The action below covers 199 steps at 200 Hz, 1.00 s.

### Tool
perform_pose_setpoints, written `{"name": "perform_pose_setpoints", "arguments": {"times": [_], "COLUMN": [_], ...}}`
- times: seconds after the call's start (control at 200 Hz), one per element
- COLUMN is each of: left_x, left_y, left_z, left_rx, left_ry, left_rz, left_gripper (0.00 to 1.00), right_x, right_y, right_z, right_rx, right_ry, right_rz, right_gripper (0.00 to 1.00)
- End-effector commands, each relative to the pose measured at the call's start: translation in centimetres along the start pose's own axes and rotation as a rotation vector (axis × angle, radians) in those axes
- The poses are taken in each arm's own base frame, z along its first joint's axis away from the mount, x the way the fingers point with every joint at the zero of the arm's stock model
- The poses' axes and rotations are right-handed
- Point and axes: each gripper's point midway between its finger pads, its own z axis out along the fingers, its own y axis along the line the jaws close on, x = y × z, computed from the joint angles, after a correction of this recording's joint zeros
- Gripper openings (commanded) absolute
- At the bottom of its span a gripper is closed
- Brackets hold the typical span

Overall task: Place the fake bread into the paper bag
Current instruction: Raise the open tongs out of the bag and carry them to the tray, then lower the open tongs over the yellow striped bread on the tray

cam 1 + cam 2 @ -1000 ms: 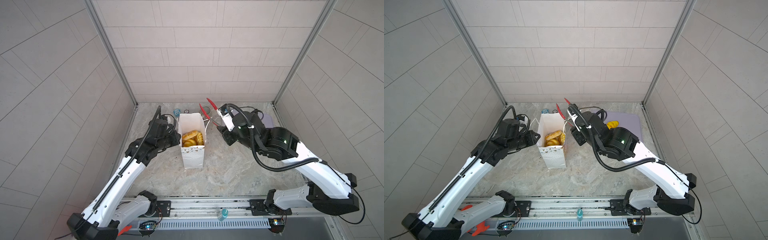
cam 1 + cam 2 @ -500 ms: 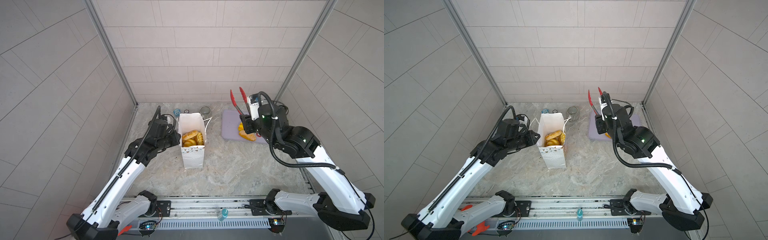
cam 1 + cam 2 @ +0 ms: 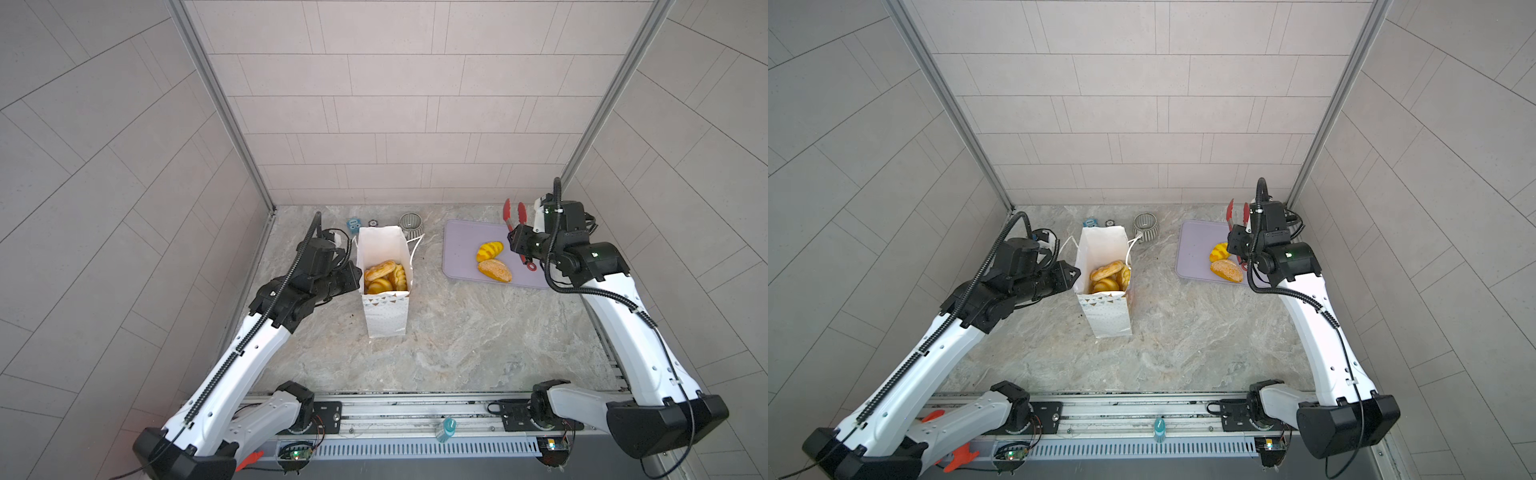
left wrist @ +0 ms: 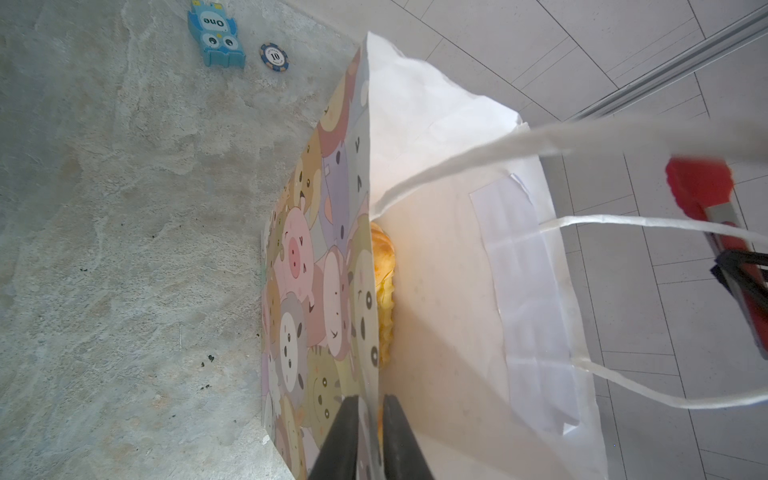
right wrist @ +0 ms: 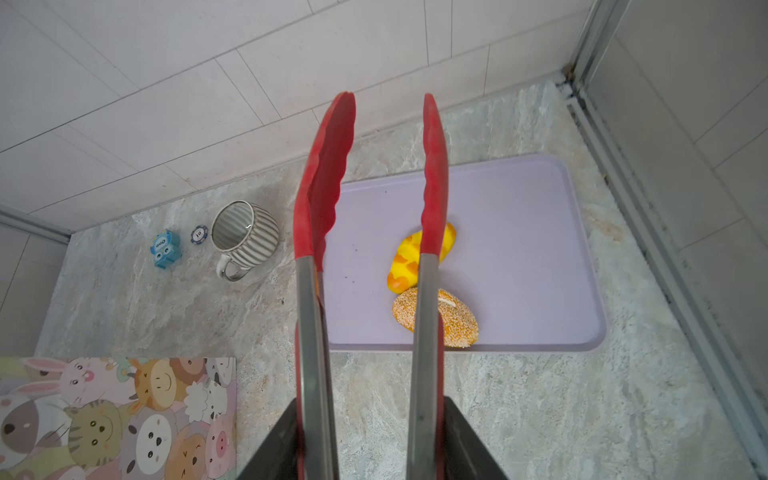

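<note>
Tongs [image 5: 309, 249] swung over to tray [image 3: 461, 245] with two breads [image 3: 494, 270]; paper bag [image 3: 384, 316] holds several.

Paper, metal, gloss
Matt paper bag [image 3: 380, 247]; glossy fake bread [image 3: 489, 250], one bun [image 5: 455, 322] grainy — tongs [image 5: 311, 332] of bare metal with matt red tips; smooth lilac tray [image 5: 519, 249]; stone-look table [image 3: 457, 332].

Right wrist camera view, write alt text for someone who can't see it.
Red-tipped tongs, held in the right gripper, hang open above a lilac tray carrying a yellow braided loaf and a sesame bun. A striped mug and the cartoon-print paper bag stand on the marble table.
</note>
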Motion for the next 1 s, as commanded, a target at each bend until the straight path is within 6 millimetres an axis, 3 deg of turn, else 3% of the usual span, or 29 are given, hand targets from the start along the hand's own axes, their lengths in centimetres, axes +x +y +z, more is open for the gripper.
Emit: {"name": "perform_pose_setpoints", "arguments": {"times": [0.0,0.205,0.545,0.991], "left_x": [-0.2,-0.1,-0.2,-0.1], "left_y": [0.0,0.1,-0.1,0.0], "left_z": [-0.1,-0.1,0.2,0.6], "left_rx": [0.003,0.001,0.012,0.011], "left_ry": [-0.006,-0.009,-0.006,-0.001], "left_rz": [0.008,0.014,0.016,0.018], "left_gripper": [0.18,0.19,0.18,0.19], "right_x": [-1.1,-0.3,1.4,5.9], "right_y": [0.5,-2.8,-7.6,-9.5], "right_z": [1.9,6.6,12.3,16.4], "right_rx": [-0.086,-0.007,0.083,0.147], "right_ry": [-0.008,0.035,0.140,0.337], "right_rz": [0.117,0.197,0.278,0.299], "right_gripper": [0.47,0.42,0.37,0.30]}}
